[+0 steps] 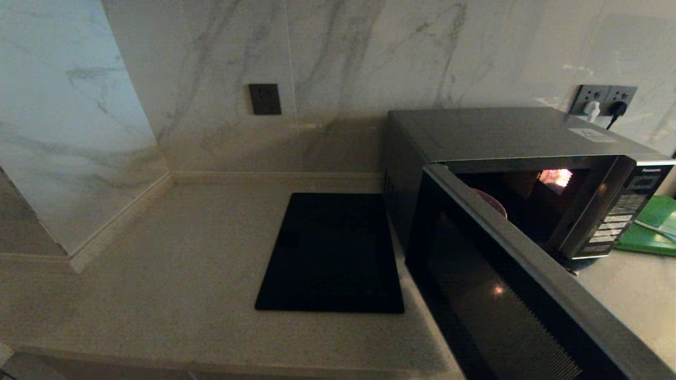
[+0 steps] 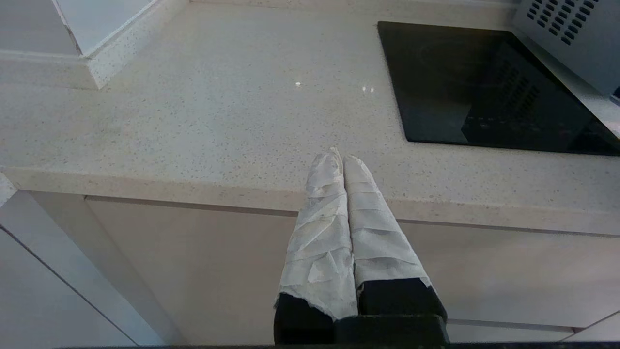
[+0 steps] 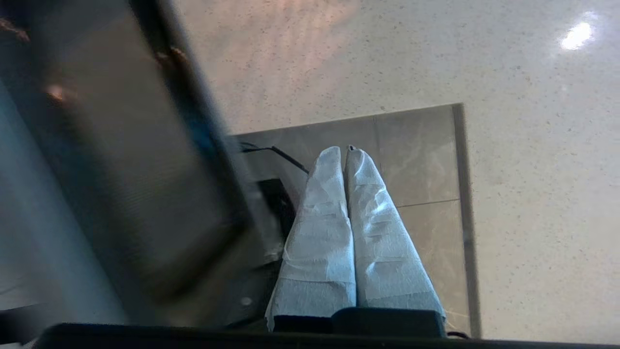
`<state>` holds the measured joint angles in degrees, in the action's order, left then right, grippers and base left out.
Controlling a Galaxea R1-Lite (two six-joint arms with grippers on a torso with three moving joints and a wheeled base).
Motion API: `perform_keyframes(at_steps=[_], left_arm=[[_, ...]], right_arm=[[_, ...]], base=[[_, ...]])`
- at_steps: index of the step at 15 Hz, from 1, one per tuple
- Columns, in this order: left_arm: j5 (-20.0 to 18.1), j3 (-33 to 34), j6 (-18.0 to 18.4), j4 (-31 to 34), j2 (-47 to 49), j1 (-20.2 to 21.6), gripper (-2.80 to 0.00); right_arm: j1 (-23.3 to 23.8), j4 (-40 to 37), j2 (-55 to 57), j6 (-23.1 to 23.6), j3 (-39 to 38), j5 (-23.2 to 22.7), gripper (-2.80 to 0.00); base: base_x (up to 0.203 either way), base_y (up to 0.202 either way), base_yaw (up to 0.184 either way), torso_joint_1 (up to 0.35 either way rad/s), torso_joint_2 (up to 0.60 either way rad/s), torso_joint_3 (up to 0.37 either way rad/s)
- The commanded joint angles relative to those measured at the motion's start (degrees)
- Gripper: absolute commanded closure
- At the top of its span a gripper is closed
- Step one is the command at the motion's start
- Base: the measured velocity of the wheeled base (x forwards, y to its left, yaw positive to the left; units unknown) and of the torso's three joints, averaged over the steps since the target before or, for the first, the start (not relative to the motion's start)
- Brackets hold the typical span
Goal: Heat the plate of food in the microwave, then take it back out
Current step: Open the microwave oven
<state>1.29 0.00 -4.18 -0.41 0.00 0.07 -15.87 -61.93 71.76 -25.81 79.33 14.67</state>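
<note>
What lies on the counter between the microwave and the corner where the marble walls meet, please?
A flat black slab lies there, right beside the microwave; the rest is bare counter, shown in the head view.

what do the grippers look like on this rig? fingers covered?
Both alike: the left gripper and right gripper each have two long tapered fingers wrapped in wrinkled white cloth-like tape, fixed to black bases. No markings show. Neither arm appears in the head view.
</note>
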Motion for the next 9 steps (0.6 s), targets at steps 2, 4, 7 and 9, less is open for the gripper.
perform_keyframes(at_steps=[2, 4, 7, 9], left_arm=[[0.03, 0.00, -0.04, -0.02, 0.09, 0.01, 0.00], [0.03, 0.00, -0.04, -0.02, 0.05, 0.01, 0.00], [0.03, 0.00, -0.04, -0.02, 0.03, 0.06, 0.00], [0.03, 0.00, -0.04, -0.02, 0.02, 0.01, 0.00]], right_arm=[[-0.04, -1.32, -0.87, 5.13, -1.44, 5.71, 0.00], [-2.53, -5.58, -2.02, 12.18, -1.95, 6.89, 0.00], [-11.89, -3.14, -2.78, 13.64, -2.39, 3.52, 0.00], [-13.42, 3.85, -3.16, 13.54, -4.89, 1.02, 0.00]], base=[[0.000, 0.000, 0.000, 0.000, 0.00, 0.000], [0.000, 0.000, 0.000, 0.000, 0.00, 0.000], [0.000, 0.000, 0.000, 0.000, 0.00, 0.000], [0.000, 0.000, 0.000, 0.000, 0.00, 0.000]])
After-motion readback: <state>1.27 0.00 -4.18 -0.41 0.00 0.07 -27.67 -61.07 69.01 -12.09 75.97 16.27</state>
